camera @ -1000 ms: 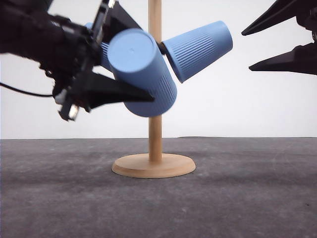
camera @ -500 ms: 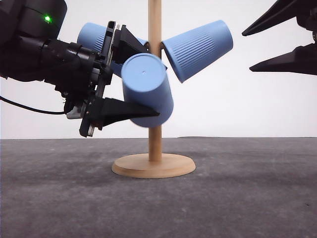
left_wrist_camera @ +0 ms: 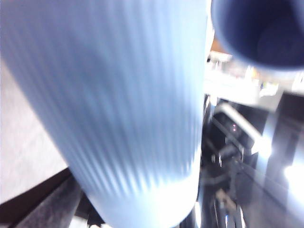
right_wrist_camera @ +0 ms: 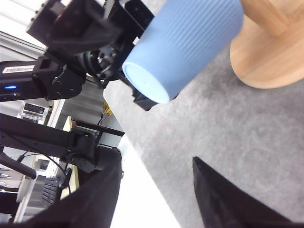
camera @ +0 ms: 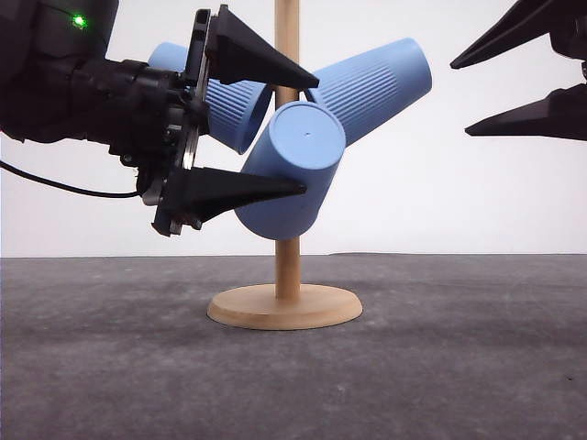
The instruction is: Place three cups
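Note:
Three light-blue ribbed cups cluster on a wooden stand (camera: pixel 284 307). One cup (camera: pixel 229 110) angles up to the left of the pole and another cup (camera: pixel 371 87) angles up to the right. The third cup (camera: pixel 293 156) (right_wrist_camera: pixel 185 42) hangs in front of the pole with its flat base facing up and toward the front camera. My left gripper (camera: pixel 312 136) is open around it. The lower finger crosses the cup's front, and the upper finger stands clear above it. A ribbed cup wall (left_wrist_camera: pixel 118 95) looms blurred and close in the left wrist view. My right gripper (camera: pixel 459 97) (right_wrist_camera: pixel 156 161) is open and empty at the upper right.
The stand's round base (right_wrist_camera: pixel 266 61) sits on a dark grey table surface (camera: pixel 440 367) with free room to either side. A cup's dark opening (left_wrist_camera: pixel 256 33) shows beyond the near cup. My left arm (right_wrist_camera: pixel 61 76) reaches in from the left.
My left gripper rose and moved right toward the pole. The front cup tipped from base up-left to base up-right and now sits apart from the upper finger. The right gripper stayed put.

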Motion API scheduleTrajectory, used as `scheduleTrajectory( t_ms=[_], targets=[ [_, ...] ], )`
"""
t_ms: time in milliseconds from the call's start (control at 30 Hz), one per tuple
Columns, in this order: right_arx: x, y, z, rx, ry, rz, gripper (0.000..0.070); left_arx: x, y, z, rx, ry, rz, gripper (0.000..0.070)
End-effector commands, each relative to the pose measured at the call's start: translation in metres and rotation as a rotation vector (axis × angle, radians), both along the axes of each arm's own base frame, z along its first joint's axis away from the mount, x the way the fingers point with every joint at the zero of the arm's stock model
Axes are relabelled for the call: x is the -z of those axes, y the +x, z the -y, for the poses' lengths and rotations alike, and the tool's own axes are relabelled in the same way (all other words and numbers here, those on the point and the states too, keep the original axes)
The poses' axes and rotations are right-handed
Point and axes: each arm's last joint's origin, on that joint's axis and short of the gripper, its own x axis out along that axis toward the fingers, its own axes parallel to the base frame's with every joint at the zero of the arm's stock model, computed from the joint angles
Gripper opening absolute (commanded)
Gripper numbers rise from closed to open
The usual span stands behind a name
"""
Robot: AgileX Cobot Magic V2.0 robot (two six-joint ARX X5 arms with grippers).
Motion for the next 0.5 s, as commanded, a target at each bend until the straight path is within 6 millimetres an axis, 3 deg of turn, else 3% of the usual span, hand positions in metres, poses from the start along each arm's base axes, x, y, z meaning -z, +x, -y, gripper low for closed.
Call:
scheduleTrajectory(
  t_ms=[0, 233, 467],
  targets=[
    [-0.002, 0.001, -0.001, -0.007, -0.003, 0.018, 0.0299, -0.002, -0.001, 0.002, 0.03, -0.008, 0.037, 0.0598],
    [0.001, -0.003, 0.0, -0.022, -0.017, -0.001, 0.0299, -0.003, -0.017, 0.01, 0.096, -0.01, 0.059, 0.0598],
    [0.003, -0.003, 0.0, -0.003, -0.058, -0.001, 0.0298, 0.003, -0.054, 0.003, 0.106, 0.004, 0.064, 0.0594]
  ],
)
